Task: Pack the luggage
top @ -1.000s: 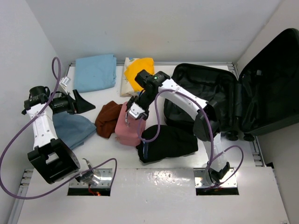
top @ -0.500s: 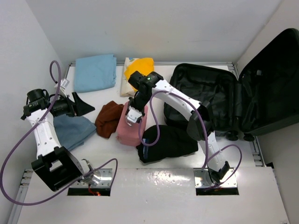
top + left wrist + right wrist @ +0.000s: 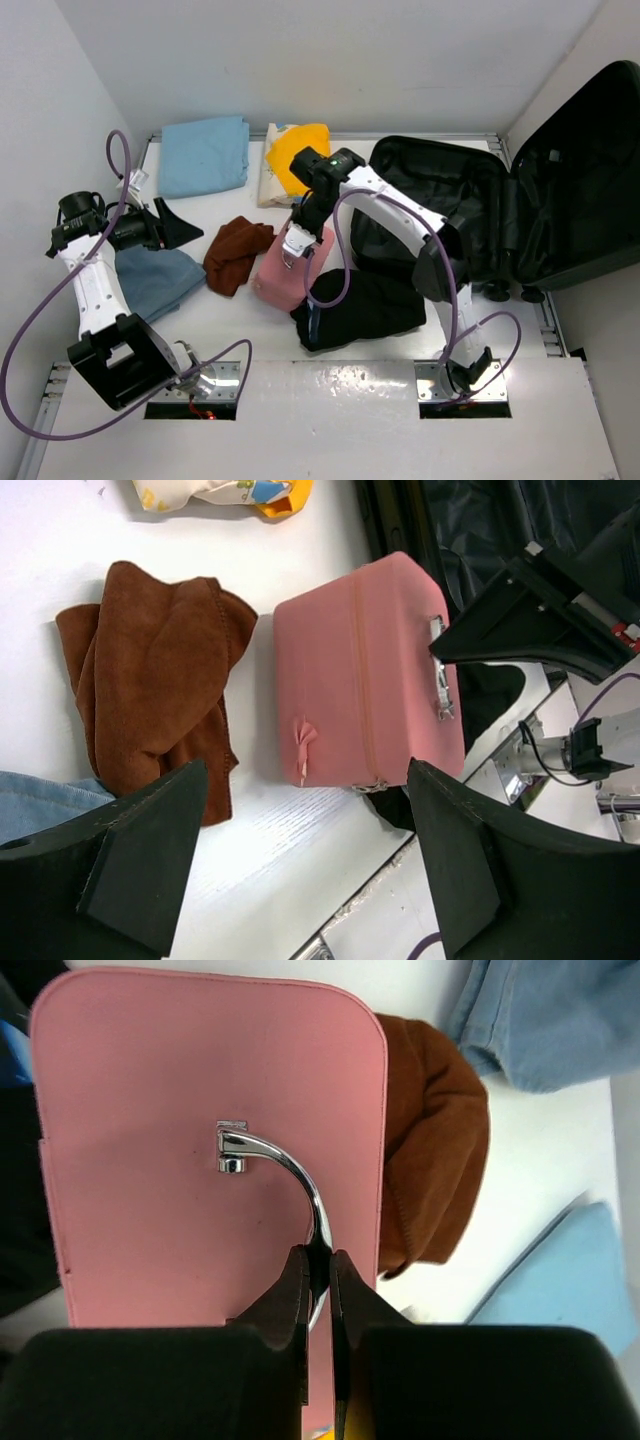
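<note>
The luggage (image 3: 440,200) lies open at the table's (image 3: 230,312) right and looks unpacked. Clothes (image 3: 205,155) and the pink case (image 3: 283,272) lie outside. Right jaws clamp the case's handle (image 3: 298,1172). Left jaws gape wide, empty.

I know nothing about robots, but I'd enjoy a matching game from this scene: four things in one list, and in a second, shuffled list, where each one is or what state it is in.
Things
1. pink case
2. brown cloth
3. black suitcase
4. light blue folded cloth

Place or state
A. folded flat at the far left
B. lying open on the right side
C. its metal handle pinched by the right arm's fingers
D. crumpled just left of the pink case

Pairs: 1-C, 2-D, 3-B, 4-A
</note>
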